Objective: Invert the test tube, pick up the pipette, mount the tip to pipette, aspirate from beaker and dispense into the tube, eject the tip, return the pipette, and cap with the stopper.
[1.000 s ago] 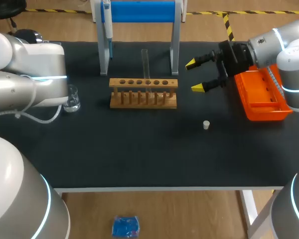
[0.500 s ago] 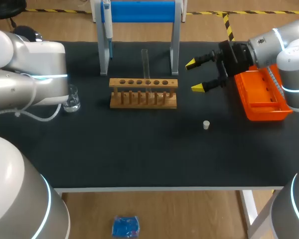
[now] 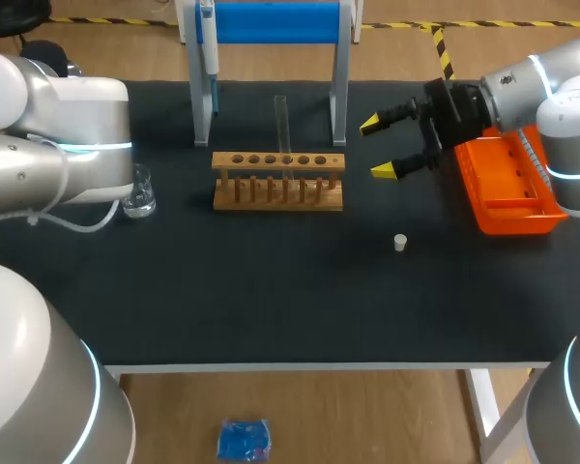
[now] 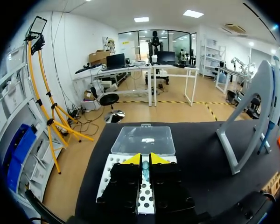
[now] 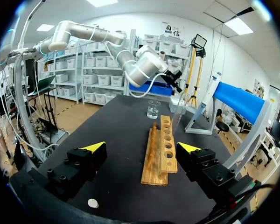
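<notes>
Left hand (image 4: pixel 145 159): hovering low over a white tip rack (image 4: pixel 108 173) whose clear lid (image 4: pixel 141 140) lies just ahead of it. A small bluish piece shows at its middle. The hand is grasping this piece.
Right hand (image 3: pixel 377 148): released and spread wide, held above the surface (image 3: pixel 271 300) just right of the wooden rack (image 3: pixel 278 184) and beside the orange box (image 3: pixel 507 198).
Test tube (image 3: pixel 281 126): upright in the wooden rack, in a hole right of the middle.
Pipette (image 3: pixel 209 43): hanging on the blue and white stand (image 3: pixel 340 87) behind the rack.
Beaker (image 3: pixel 140 193): on the surface left of the rack, close against the left arm (image 3: pixel 48 145).
Stopper (image 3: pixel 400 243): alone on the surface, near the rack's right end and towards the front edge.
</notes>
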`<state>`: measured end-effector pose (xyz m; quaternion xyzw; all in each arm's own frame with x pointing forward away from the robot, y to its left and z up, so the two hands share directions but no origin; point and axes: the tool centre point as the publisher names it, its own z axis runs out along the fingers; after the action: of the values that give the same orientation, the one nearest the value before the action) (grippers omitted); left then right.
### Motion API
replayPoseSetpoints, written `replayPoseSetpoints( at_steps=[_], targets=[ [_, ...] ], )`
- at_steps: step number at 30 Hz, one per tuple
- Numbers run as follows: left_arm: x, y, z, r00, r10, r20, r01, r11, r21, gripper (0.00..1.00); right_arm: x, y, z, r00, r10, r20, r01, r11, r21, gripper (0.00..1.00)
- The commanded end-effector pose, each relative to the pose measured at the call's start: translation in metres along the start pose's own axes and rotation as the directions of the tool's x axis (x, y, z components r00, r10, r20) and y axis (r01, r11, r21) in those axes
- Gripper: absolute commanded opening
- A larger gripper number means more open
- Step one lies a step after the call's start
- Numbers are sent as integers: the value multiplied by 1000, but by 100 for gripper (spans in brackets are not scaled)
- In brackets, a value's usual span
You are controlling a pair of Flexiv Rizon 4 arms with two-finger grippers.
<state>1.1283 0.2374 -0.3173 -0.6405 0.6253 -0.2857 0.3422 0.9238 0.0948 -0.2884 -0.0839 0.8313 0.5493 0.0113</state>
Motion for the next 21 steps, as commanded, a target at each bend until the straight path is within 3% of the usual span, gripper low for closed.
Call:
replayPoseSetpoints(
  at_steps=[1, 9, 13, 17, 21],
  targets=[
    [-1, -5, -13, 1000, 2, -2, -2, 1000, 6, 0, 0, 0, -1, 1000, -1, -2, 1, 1000, 0, 100],
    [1, -19, -37, 999, 32, 0, -32, 999, 37, 0, 0, 0, -1, 1000, -1, -2, 1, 1000, 0, 100],
    [8, -31, -62, 996, 80, -24, -79, 995, 62, 0, 0, 0, -1, 1000, -1, -2, 1, 1000, 0, 100],
    [21, -39, -91, 983, 148, -105, -137, 985, 102, 0, 0, 0, -1, 1000, -1, -2, 1, 1000, 0, 100],
    [42, -41, -130, 949, 236, -207, -209, 967, 143, 0, 0, 0, -1, 1000, -1, -2, 1, 1000, 0, 100]
  ],
)
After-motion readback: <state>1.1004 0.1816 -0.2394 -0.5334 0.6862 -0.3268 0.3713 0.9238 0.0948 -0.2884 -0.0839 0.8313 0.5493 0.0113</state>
